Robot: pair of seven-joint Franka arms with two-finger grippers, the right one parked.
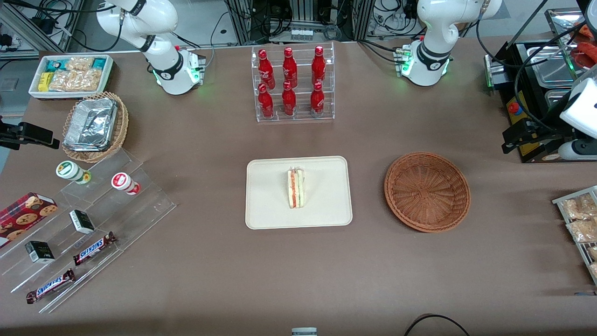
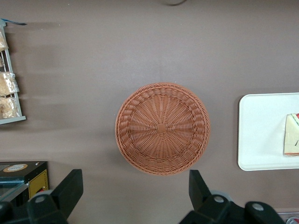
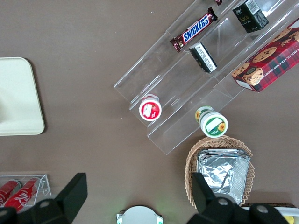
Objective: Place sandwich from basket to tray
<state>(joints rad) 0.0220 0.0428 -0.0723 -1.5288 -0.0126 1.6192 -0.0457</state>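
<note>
The sandwich lies on the cream tray, its orange-red and green filling stripe facing up. The reddish-brown wicker basket sits beside the tray toward the working arm's end, with nothing in it. In the left wrist view my gripper hangs high above the table, open, with nothing between its black fingers. It is beside the basket, farther from the front camera than it. The tray and an edge of the sandwich also show in that view.
A clear rack of red bottles stands farther from the front camera than the tray. A black appliance and a rack of snack bags sit at the working arm's end. Acrylic shelves of snacks, a tan foil-container basket and a white bin occupy the parked arm's end.
</note>
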